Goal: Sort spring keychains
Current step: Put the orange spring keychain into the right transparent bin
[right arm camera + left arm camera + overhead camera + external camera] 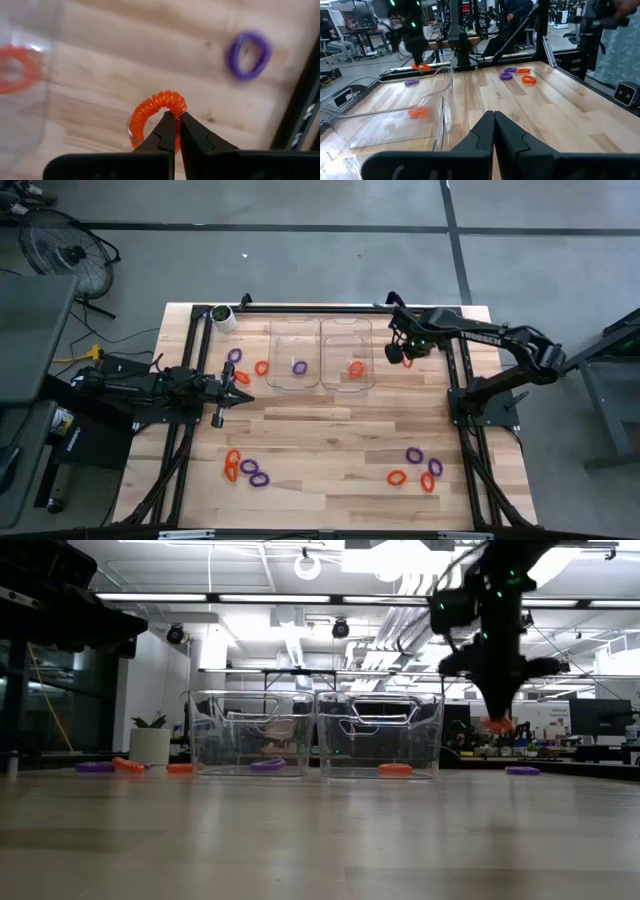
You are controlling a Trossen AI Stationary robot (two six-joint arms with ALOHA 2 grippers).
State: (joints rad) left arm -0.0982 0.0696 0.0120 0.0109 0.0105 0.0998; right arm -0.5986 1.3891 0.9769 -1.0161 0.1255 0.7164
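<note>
High view: the wooden table is bearing scattered keychains; the left gripper is lying pinched together.
Low view: two clear trays are standing before a lit workshop.
Right wrist view: the right gripper is pinching an orange keychain, raised beside the right tray.

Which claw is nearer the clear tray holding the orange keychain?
Right. The right claw hangs just beside that tray, shut on an orange keychain; the left claw sits beyond the other tray.
</note>
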